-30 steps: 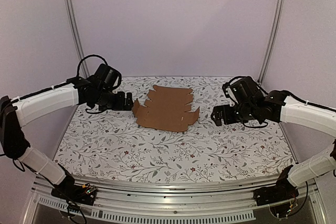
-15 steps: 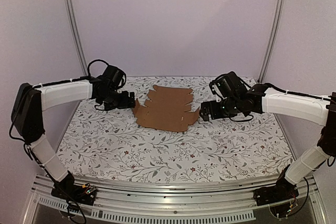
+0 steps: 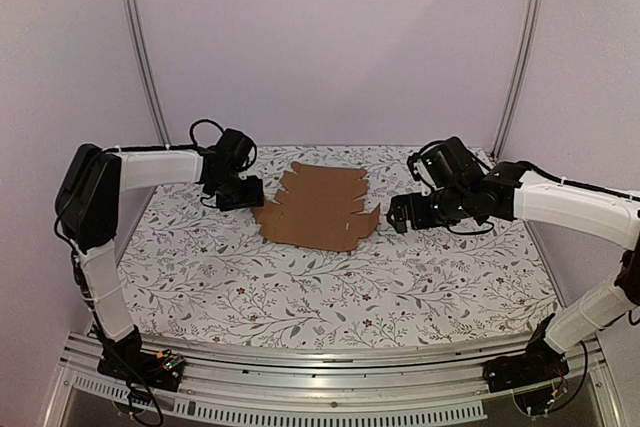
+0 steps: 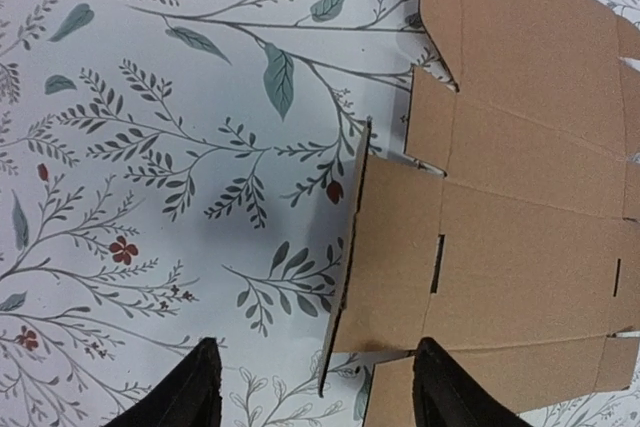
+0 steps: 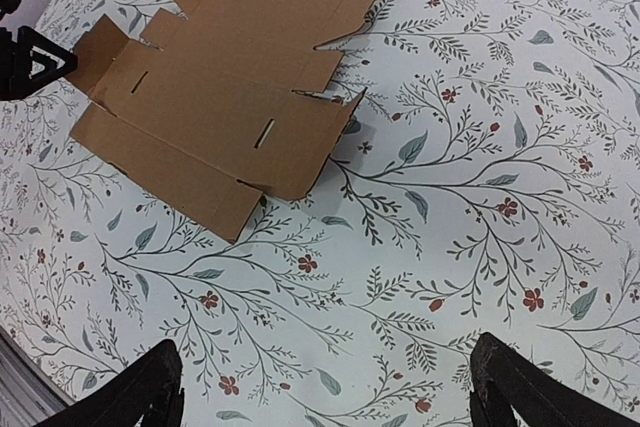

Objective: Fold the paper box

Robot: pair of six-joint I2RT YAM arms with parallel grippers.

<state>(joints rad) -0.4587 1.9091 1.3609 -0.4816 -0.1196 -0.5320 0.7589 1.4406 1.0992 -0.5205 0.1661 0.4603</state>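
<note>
The paper box is a flat brown die-cut cardboard sheet [image 3: 318, 205] lying at the back middle of the floral table [image 3: 300, 287]. Its small left and right side flaps stand tilted up. My left gripper [image 3: 250, 193] is open at the sheet's left edge. In the left wrist view the gripper [image 4: 318, 392] straddles the raised left flap [image 4: 345, 267] without touching it, and the sheet [image 4: 520, 197] fills the right side. My right gripper [image 3: 397, 213] is open and empty just right of the sheet's right flap. In the right wrist view the gripper [image 5: 325, 392] hangs over bare table, with the sheet [image 5: 240, 77] ahead.
Metal frame posts [image 3: 140, 47] and purple walls enclose the table on three sides. The left gripper's black tip shows at the left edge of the right wrist view [image 5: 28, 59]. An aluminium rail [image 3: 330, 387] runs along the near edge.
My left gripper has reached right, up to the sheet's left flap. My right gripper moved left toward the right flap, then drew back slightly. The sheet has stayed in place.
</note>
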